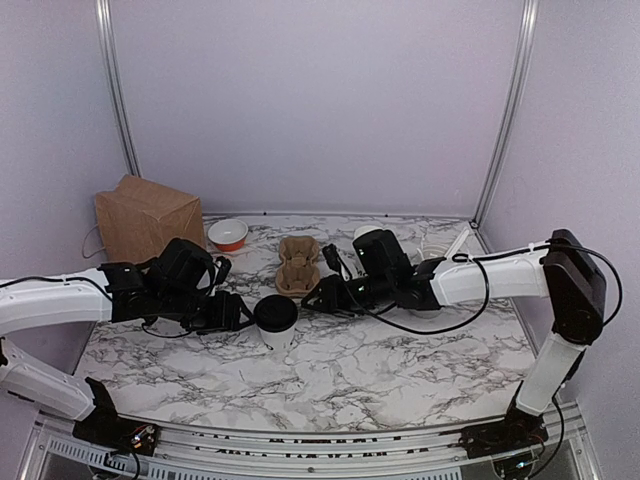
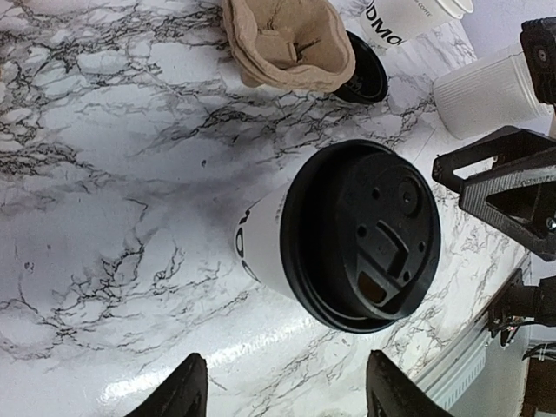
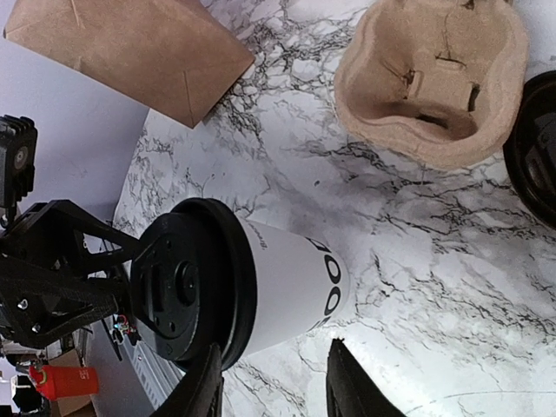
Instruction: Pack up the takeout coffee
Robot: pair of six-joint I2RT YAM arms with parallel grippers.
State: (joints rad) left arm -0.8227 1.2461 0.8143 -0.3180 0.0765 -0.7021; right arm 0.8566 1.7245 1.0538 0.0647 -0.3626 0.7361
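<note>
The takeout coffee (image 1: pixel 275 320), a white paper cup with dark lettering and a black lid, stands upright on the marble table (image 1: pixel 380 370) between my two grippers. My left gripper (image 1: pixel 238 312) is just left of it and my right gripper (image 1: pixel 318 295) just right of it. In the left wrist view the coffee (image 2: pixel 360 234) lies beyond my left gripper (image 2: pixel 287 400), which is open with nothing between its fingers. In the right wrist view the coffee (image 3: pixel 295 278) lies just past my right gripper (image 3: pixel 274 391), which is open with only bare table between its fingertips.
A brown paper bag (image 1: pixel 145 215) stands at the back left with a red-and-white bowl (image 1: pixel 228 234) beside it. A pulp cup carrier (image 1: pixel 297 263) lies behind the coffee. A loose black lid (image 2: pixel 365 78) and other white cups (image 2: pixel 491 91) sit at the back right.
</note>
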